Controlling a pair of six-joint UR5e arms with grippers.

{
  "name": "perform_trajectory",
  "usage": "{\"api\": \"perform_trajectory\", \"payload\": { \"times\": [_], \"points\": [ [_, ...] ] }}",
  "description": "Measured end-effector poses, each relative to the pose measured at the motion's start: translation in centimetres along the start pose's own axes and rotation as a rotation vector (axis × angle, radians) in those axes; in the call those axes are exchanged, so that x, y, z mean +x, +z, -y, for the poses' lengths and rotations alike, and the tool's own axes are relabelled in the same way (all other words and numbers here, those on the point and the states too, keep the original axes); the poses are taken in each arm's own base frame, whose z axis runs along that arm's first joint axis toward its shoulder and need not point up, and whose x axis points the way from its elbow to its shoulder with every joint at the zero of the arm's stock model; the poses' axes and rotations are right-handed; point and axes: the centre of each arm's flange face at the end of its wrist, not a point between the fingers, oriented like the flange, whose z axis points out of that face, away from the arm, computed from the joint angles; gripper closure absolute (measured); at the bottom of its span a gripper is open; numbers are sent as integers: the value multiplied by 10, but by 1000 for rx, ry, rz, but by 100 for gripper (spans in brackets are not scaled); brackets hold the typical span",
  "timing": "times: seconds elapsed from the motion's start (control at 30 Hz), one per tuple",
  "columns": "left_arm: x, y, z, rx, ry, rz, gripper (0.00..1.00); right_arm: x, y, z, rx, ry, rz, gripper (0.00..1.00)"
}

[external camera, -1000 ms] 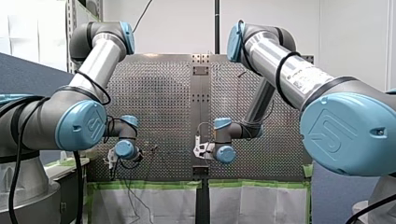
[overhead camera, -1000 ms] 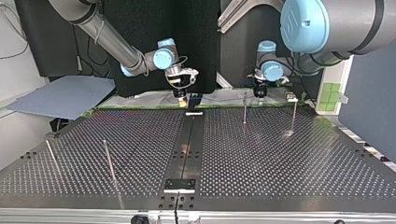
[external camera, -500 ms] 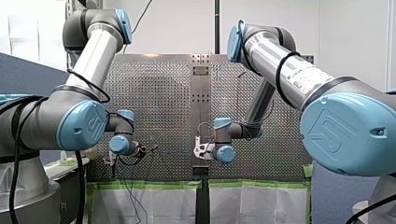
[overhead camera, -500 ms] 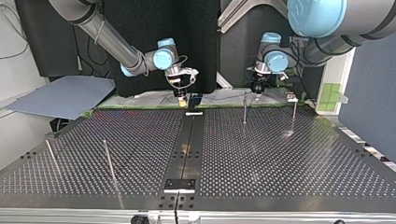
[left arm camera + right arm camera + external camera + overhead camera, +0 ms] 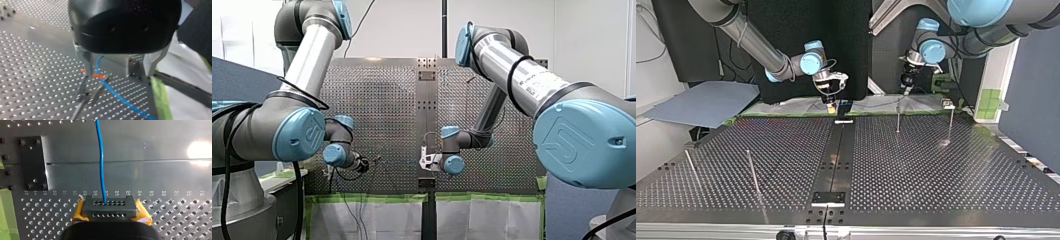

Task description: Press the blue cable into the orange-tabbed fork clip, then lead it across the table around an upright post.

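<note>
Step in hand, as judged: seating the blue cable [image 5: 117,93] in the fork clip [image 5: 96,75]. Leading it round an upright post [image 5: 898,116] is not yet begun.

Handling note: line the cable up square over the fork's slot before any push. Press straight down close beside the clip, with the far end held lightly taut so the line neither bows out nor drags the tabs sideways.

Item 1: left gripper [image 5: 118,70], left wrist view. Metal fingers [image 5: 84,58] spread apart, grasping nothing.

Item 2: blue cable. It passes between those fingers, close to one and well apart from the other, then runs on across the desk [image 5: 37,75] beside a strip of green tape [image 5: 157,100].

Item 3: fork clip. Its orange tabs lie just ahead of the tip of that same finger, and the cable crosses them. Whether it sits fully down in the slot cannot be told.

Item 4: right gripper [image 5: 111,211], right wrist view. Yellow pads [image 5: 79,213] clenched on a grey block [image 5: 110,206] with rows of holes. The cable leaves the block's far face and runs straight ahead over the desk.

Item 5: second post [image 5: 951,122], top view. It stands beside the first, near the left gripper. Two more stand well apart at that view's left.
</note>
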Motion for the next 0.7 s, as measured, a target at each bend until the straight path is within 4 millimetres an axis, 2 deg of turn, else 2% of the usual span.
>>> {"api": "perform_trajectory", "payload": {
  "times": [0.27,0.7],
  "points": [
    [9,-10,4,1,34,-26,0,0,0,0,-1,0,1,100],
    [4,-6,10,-50,96,52,0,1,1,0,-1,3,-2,100]
  ]
}}
